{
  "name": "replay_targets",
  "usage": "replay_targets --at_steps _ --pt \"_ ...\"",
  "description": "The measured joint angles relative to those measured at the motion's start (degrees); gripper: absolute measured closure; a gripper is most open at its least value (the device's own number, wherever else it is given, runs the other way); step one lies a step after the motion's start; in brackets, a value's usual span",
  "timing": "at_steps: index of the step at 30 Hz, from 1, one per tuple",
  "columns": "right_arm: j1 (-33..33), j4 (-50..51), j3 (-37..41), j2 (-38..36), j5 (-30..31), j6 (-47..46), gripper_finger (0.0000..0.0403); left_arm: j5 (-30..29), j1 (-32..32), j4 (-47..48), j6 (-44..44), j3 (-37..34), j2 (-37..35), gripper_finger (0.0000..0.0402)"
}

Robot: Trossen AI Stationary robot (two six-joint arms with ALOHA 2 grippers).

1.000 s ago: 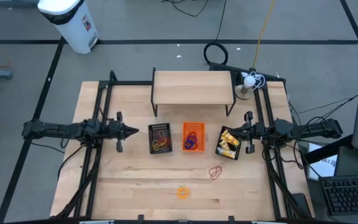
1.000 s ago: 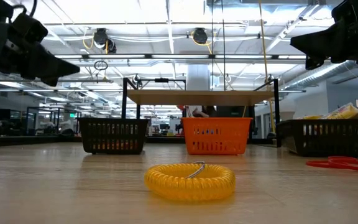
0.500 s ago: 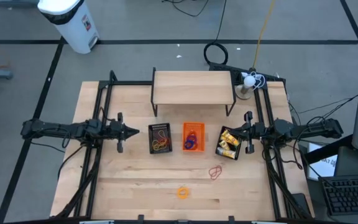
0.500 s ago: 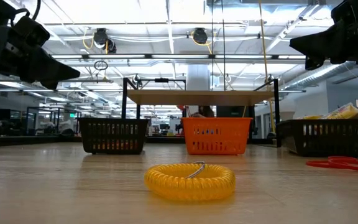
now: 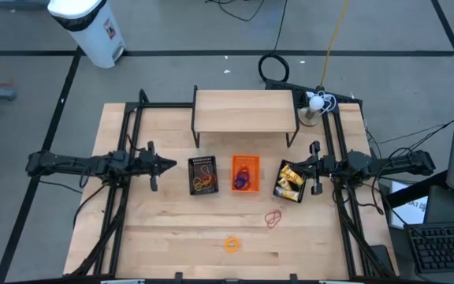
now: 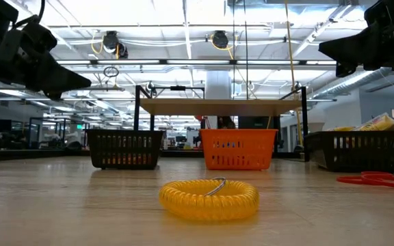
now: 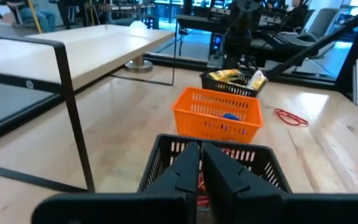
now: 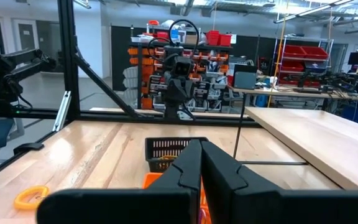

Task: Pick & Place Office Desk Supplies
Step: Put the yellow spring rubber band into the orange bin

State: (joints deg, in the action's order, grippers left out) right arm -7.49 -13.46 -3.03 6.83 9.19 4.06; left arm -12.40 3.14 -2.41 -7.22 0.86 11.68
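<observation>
Orange coil [image 5: 232, 244] and red rubber bands [image 5: 273, 218] lie loose on the table [image 5: 164, 237], so sorting looks unfinished; three trays already hold items. Left gripper [image 5: 170, 165] and right gripper [image 5: 302, 166] hover with jaws together, empty.

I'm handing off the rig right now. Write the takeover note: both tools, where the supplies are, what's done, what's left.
Left tool: empty, hovering beside the left black mesh tray; fingers nearly together.
Right tool: shut, empty, at the right black mesh tray.
Sorted: rubber bands in the left tray, rings in the orange tray, yellow pieces in the right tray.
Left: red rubber bands and the orange coil ring lie loose on the table in front of the trays.
</observation>
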Motion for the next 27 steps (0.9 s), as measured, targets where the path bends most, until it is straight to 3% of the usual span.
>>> replay_targets --at_steps 10,15,20,27 --pt "0.0 0.0 0.0 0.0 0.0 -0.2 0.0399 -0.1 0.0 -0.5 -1.9 0.0 0.0 0.0399" --pt "0.0 0.0 0.0 0.0 0.0 -1.7 0.0399 0.0 0.0 -0.3 -1.6 0.0 0.0 0.0389" --pt "0.0 0.0 0.0 0.0 0.0 -1.8 0.0399 3.5 0.8 0.5 2.2 0.1 0.3 0.0396" --pt "0.0 -0.8 0.0 0.0 0.0 -0.4 0.0399 1.0 1.5 0.5 -0.5 0.1 0.3 0.0385"
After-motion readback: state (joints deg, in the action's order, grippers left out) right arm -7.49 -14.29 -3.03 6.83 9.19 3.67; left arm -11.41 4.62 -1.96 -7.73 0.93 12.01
